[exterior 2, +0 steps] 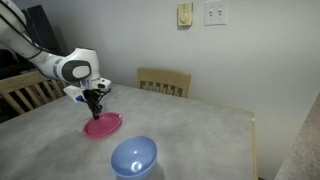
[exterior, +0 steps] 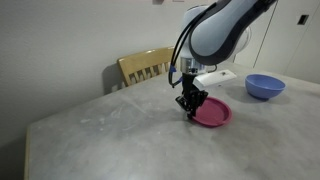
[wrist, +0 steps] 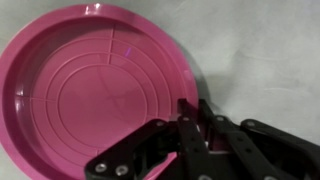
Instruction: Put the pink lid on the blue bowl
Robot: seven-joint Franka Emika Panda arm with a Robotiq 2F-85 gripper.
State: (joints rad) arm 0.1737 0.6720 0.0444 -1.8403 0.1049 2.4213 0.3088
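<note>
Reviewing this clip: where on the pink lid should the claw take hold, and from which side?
Pinch the raised rim from above, one finger inside, one outside. The pink lid lies flat on the table and looks too wide to span, so only its edge offers purchase. The claw is at that rim now.
</note>
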